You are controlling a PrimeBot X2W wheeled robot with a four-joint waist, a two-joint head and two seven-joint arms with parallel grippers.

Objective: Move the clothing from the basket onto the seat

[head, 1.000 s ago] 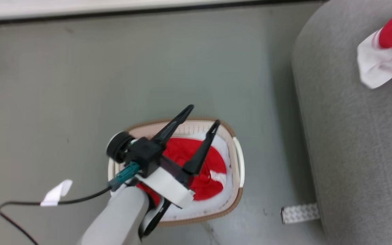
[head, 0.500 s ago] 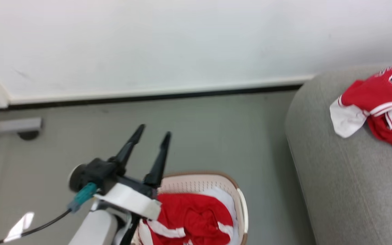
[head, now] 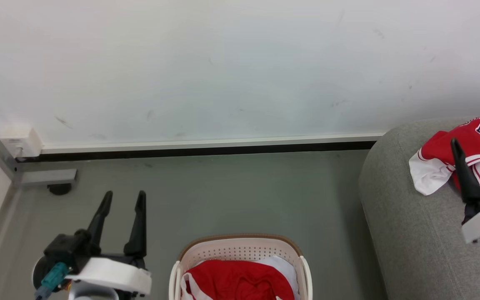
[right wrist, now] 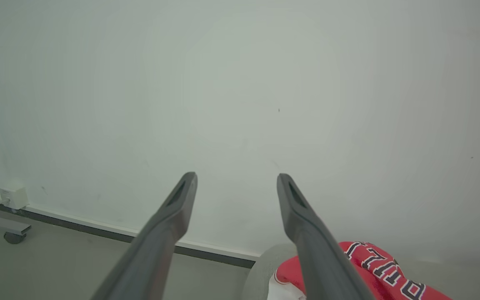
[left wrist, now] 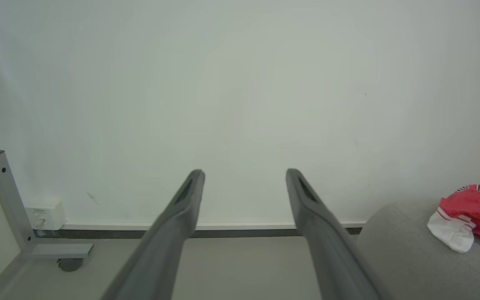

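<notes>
Basket point(head: 240, 251) holding clothing point(head: 240, 284) shows in head view.

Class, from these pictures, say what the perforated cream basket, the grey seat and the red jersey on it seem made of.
Perforated cream basket: probably moulded plastic, smooth, rows of holes. Grey rounded seat: woven-looking upholstery fabric, matte. Red jersey with white trim: soft, thin cloth, perhaps synthetic; limp folds.
</notes>
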